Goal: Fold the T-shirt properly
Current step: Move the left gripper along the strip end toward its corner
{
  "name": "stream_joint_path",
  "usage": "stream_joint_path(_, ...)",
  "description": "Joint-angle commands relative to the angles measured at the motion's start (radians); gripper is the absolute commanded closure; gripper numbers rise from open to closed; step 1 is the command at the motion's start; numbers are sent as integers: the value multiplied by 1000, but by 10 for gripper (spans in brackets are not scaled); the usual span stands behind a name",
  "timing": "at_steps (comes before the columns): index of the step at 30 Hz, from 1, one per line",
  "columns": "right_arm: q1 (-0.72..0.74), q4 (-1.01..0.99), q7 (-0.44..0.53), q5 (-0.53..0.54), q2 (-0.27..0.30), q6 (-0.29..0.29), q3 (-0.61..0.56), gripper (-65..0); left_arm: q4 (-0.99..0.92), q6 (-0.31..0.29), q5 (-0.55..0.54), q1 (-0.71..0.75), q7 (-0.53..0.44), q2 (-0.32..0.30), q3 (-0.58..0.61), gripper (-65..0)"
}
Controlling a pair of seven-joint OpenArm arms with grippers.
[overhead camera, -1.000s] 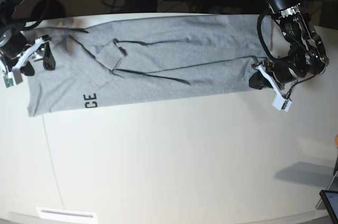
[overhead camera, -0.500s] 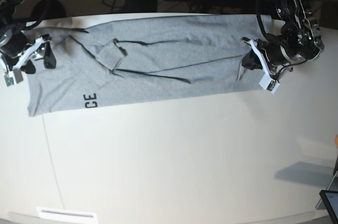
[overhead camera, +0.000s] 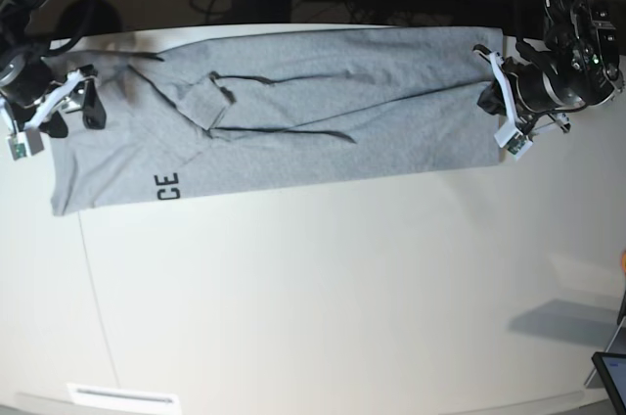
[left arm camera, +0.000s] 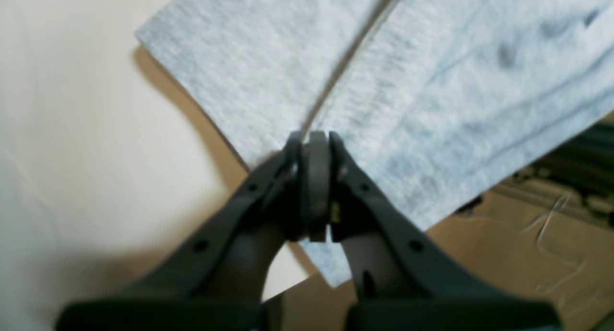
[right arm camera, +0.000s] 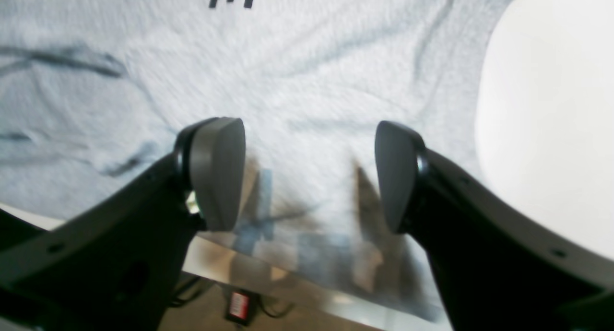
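A bare stretch of white desk [overhead camera: 323, 288] lies in front of the heather-grey cotton T-shirt [overhead camera: 293, 121], spread as a long band along the far edge — soft, light fabric likely to sag and crease, best taken at its edges or corners. The left end effector [left arm camera: 314, 187] is pinched together at the shirt's end hem, whether on cloth is unclear. The right end effector [right arm camera: 307, 177] stands apart over the lettered end — gripping nothing.

Heather-grey T-shirt [overhead camera: 313, 112] lies folded into a long band across the table's far side — black letters "CE" showing
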Motion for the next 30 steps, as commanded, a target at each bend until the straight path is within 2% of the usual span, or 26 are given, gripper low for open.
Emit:
stream_joint_path(1, 10, 13, 19, 22, 5, 3, 2, -406, 17, -1, -10, -5, -10, -31, 17, 0)
stream_joint_path(6, 19, 13, 19, 21, -27, 3, 2, -406, 17, -1, -9, -8, -10, -71, 83, 0)
stream_joint_path(13, 24, 13, 19, 21, -32, 3, 4, -406, 17, -1, -2, -14, -10, -141, 170, 0)
stream_joint_path(17, 24, 13, 19, 21, -32, 3, 7, -406, 18, -1, 96, -8, -10, -145, 176, 0)
stream_joint_path(23, 24, 13, 19, 21, -32, 3, 8, -406, 18, -1, 229, -5, -17, -146, 276, 0)
stream_joint_path(28, 24, 13, 19, 21, -32, 3, 7, -406, 26, -1, 243, -5, -19, -152, 302, -5)
stream_joint_path(30, 24, 13, 19, 21, -32, 3, 5, -406, 46, -1, 245, -5, -19, -155, 291, -39)
